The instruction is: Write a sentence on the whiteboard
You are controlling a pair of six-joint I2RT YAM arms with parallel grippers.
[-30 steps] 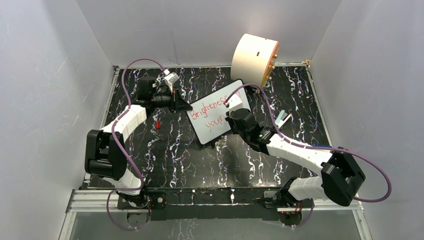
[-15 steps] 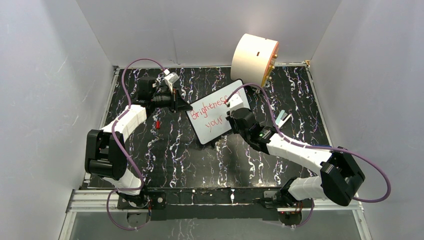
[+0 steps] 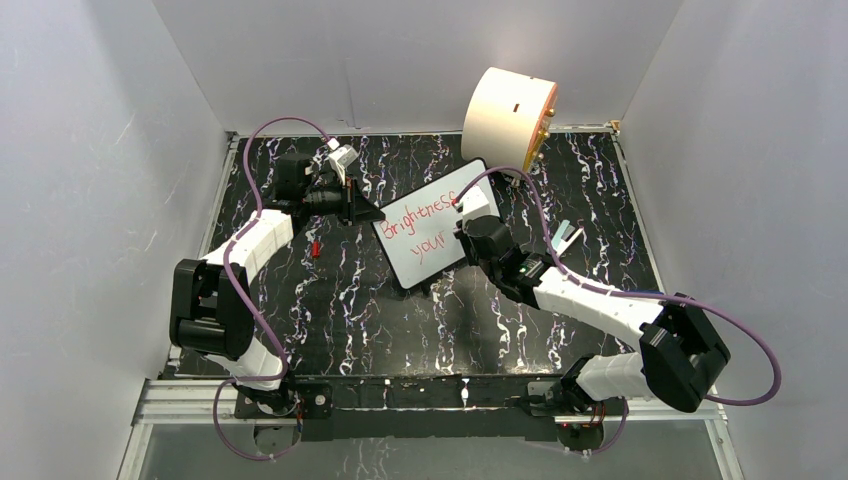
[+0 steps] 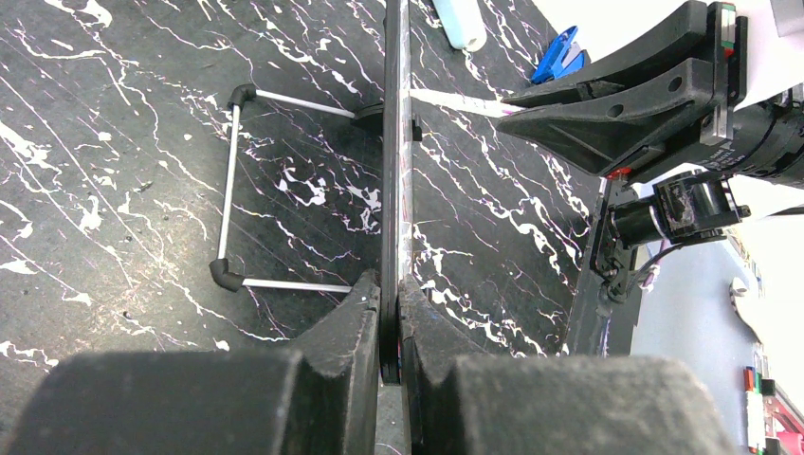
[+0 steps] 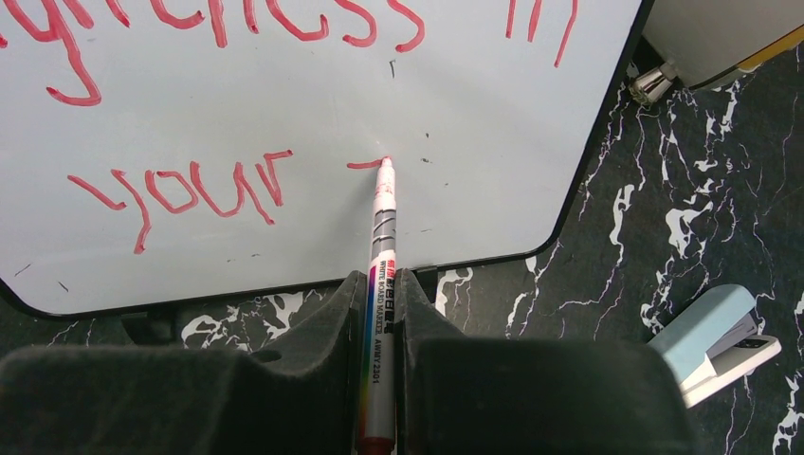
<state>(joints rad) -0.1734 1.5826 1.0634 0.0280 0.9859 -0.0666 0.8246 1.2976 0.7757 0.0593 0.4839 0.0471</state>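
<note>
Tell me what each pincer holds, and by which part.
Left pincer clamps the whiteboard by its edge; right pincer grips the marker by its barrel.

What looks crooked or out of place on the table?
The whiteboard sits crooked, turned diagonally on the table, its edge pinched by the left gripper. A small red piece lies loose nearby.

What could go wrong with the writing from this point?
1. The left gripper pinches the whiteboard by one edge only; pressure from the marker in the right gripper might pivot it and skew strokes.
2. Little board remains right of the short stroke after "your", so the next word could crowd the rim.
</note>
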